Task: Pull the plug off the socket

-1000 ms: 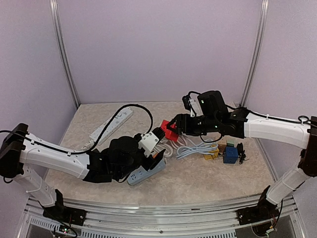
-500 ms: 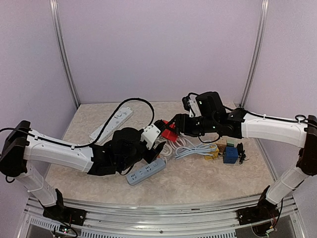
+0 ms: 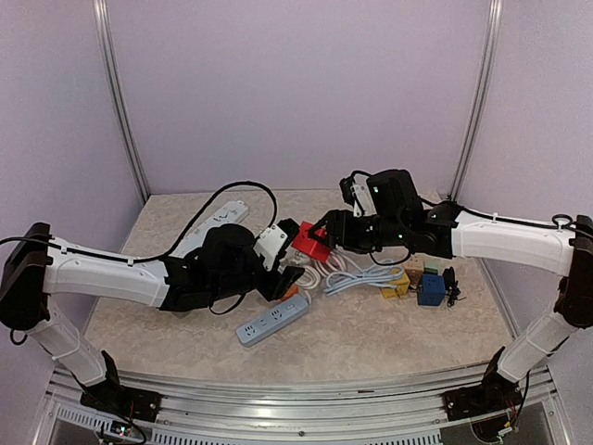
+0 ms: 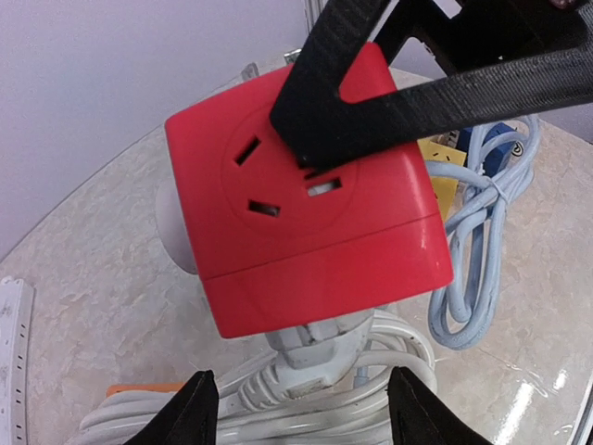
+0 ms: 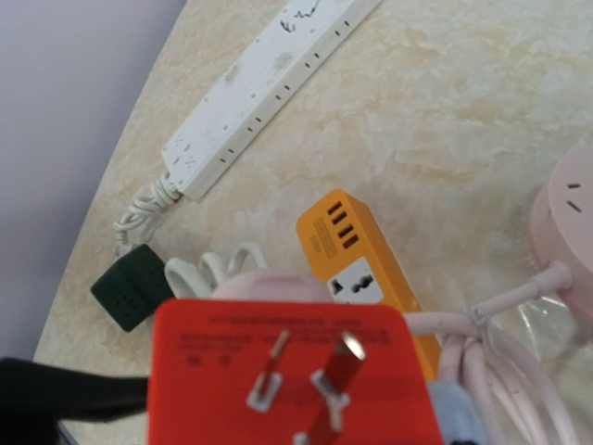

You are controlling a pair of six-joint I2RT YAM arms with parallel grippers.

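While the grey power strip [image 3: 271, 322] lies nearest me on the table [image 3: 371, 343], the work sits just beyond it. My left gripper [image 4: 304, 413] has its jaws spread wide, gripping nothing, and points at the red cube socket [image 4: 278, 269]. From the left wrist camera I see a white plug [image 4: 310, 357] seated in the cube's lower face, its cord coiling down toward my fingertips, so the plug is not out yet. Beyond the cube, my right gripper [image 3: 322, 232] is clamped on it at mid-table, apparently holding it raised off the surface, with one black finger crossing the socket face. I judge this to be the reach-in step: the socket is braced and the plug not yet grasped. Next I need to advance the left jaws until they straddle the plug body rather than the cord. Then I close firmly and pull straight away from the cube along the pins while the right arm holds. Pulling at an angle, or by the cord, risks a slip. Farthest back, the white power strip [image 3: 211, 222] lies near the rear wall, out of play.
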